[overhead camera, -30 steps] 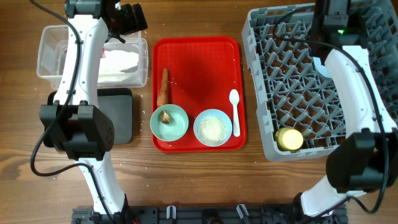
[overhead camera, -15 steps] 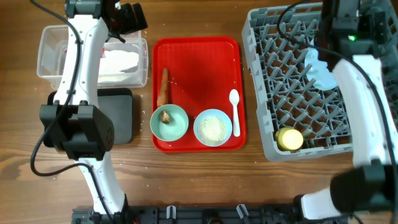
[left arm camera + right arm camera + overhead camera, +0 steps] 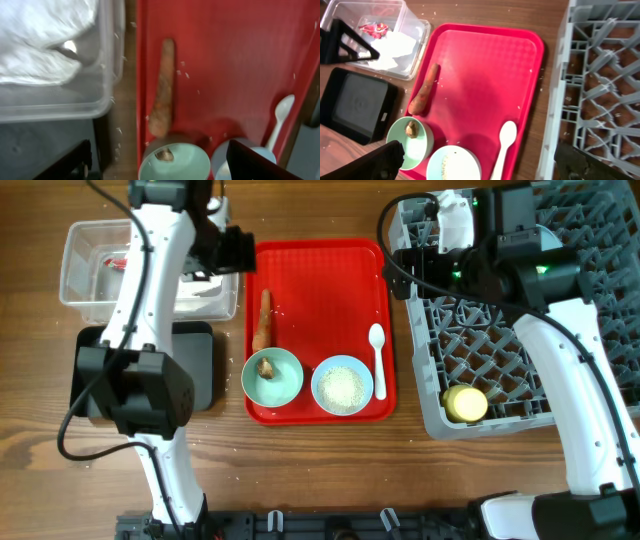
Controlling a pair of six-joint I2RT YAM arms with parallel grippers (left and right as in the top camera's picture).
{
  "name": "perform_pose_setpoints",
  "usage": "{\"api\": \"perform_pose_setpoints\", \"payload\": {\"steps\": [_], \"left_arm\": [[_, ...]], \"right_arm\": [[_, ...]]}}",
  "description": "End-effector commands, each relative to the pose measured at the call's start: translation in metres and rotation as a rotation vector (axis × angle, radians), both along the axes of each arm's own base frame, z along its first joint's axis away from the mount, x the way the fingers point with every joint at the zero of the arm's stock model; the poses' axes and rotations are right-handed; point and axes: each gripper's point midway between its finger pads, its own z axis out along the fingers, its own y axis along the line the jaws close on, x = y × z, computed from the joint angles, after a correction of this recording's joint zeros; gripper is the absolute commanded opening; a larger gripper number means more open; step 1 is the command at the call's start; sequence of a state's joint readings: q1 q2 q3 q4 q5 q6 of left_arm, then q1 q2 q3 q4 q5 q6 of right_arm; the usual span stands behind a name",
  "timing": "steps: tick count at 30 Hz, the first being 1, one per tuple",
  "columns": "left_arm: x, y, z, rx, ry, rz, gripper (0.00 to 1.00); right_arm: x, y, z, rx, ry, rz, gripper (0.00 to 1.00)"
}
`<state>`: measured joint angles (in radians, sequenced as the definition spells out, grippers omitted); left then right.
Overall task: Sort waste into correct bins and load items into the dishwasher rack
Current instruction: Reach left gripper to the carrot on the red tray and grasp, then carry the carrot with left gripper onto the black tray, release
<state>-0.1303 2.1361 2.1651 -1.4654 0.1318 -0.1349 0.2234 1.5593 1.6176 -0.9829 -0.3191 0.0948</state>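
Left wrist view: left tool (image 3: 161,167) spread, empty, above carrot piece (image 3: 162,90). Waste sorting in hand. Next, likely: straddle it crosswise, carry to black tray (image 3: 200,370). Right tool (image 3: 485,162) spread, empty.

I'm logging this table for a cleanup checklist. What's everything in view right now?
serving tray: 1, red, table centre
carrot piece: 1, orange, tray's left side
bowls: 2, pale teal, tray's near edge; left one holds a brown scrap, right one white rice
spoon: 1, white plastic, tray's right side
loose rice grains: several, white, on tray and table
tub: 1, clear, far left; holds a red wrapper and white napkin
shallow tray: 1, black, in front of the tub
dishwasher rack: 1, grey, right
cup: 1, yellow, rack's near left corner
table: 1, brown wood
left hand: black, open, above the carrot
right hand: black, open, by the rack's far left edge
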Motion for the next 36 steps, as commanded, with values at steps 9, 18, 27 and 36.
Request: {"api": "perform_pose_setpoints", "payload": {"steps": [9,18,27,36], "left_arm": [[-0.031,-0.056,-0.048,0.020,0.112,-0.086,0.90],[-0.030,-0.052,-0.111,0.132,0.078,-0.013,0.76],[-0.028,-0.046,-0.153,0.148,0.030,0.016,0.67],[-0.020,-0.050,-0.143,0.135,-0.011,0.019,0.20]], "right_arm": [[0.015,0.034,-0.061,0.026,0.178,-0.046,0.94],[0.016,-0.031,-0.071,0.003,0.261,-0.180,0.94],[0.012,-0.036,-0.075,-0.028,0.278,-0.189,0.94],[0.011,-0.037,-0.075,-0.028,0.282,-0.190,0.94]]}}
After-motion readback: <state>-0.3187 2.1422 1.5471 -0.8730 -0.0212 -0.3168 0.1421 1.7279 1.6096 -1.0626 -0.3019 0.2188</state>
